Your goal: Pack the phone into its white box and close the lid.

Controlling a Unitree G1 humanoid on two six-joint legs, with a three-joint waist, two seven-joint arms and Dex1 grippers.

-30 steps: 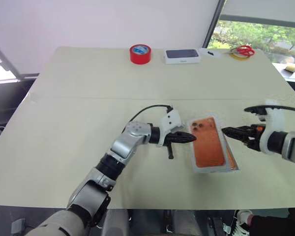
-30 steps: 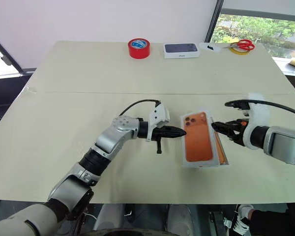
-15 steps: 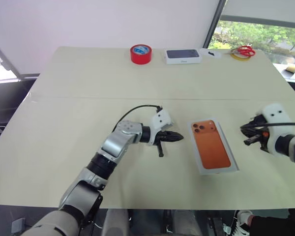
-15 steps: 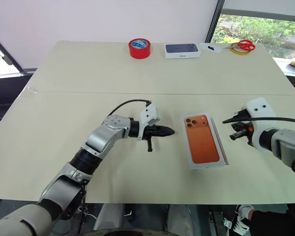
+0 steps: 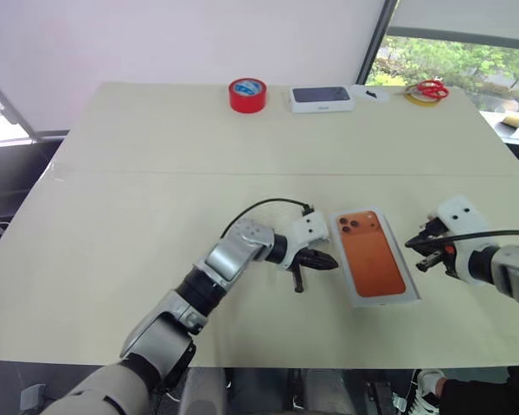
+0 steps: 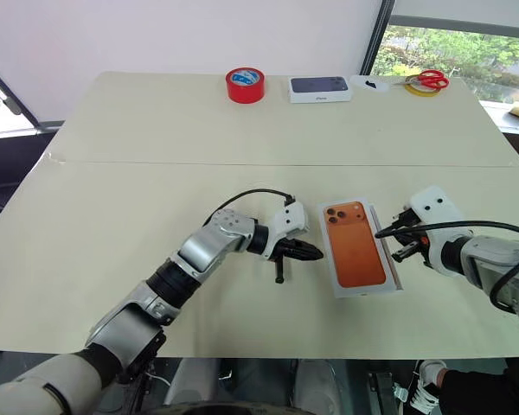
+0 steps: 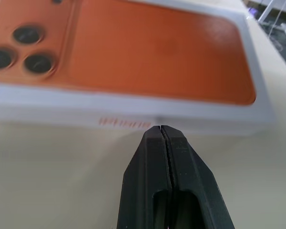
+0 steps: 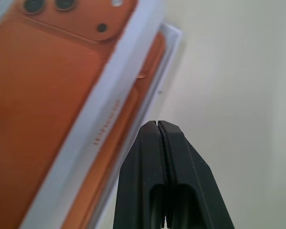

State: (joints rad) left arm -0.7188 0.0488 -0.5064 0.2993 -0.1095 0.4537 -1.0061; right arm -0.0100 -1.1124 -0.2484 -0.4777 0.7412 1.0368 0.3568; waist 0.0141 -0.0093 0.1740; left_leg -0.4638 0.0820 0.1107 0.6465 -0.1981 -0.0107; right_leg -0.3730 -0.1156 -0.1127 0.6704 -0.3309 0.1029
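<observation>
The lid [image 5: 374,259], white with an orange phone picture, lies flat and slightly askew on the white box [image 8: 168,45] on the table in front of me. A strip of the orange phone [image 8: 142,90] shows under the lid's right edge, inside the box rim. My left gripper [image 5: 331,260] is shut, its tips [image 7: 160,129] right at the lid's left side wall. My right gripper [image 5: 418,253] is shut and empty, a little off the box's right edge, where its tip [image 8: 157,123] hangs over the table beside the rim.
At the table's far edge stand a red tape roll [image 5: 246,94], a white box with a dark blue face [image 5: 321,98] and red scissors [image 5: 430,88] on a yellow ring. The table's front edge runs close below the box.
The lid, tilted up a second ago, now lies flat on the box. My right gripper drew back to the right, then came back in beside the box and shut. My left gripper pulled away, then returned to the lid's left edge.
</observation>
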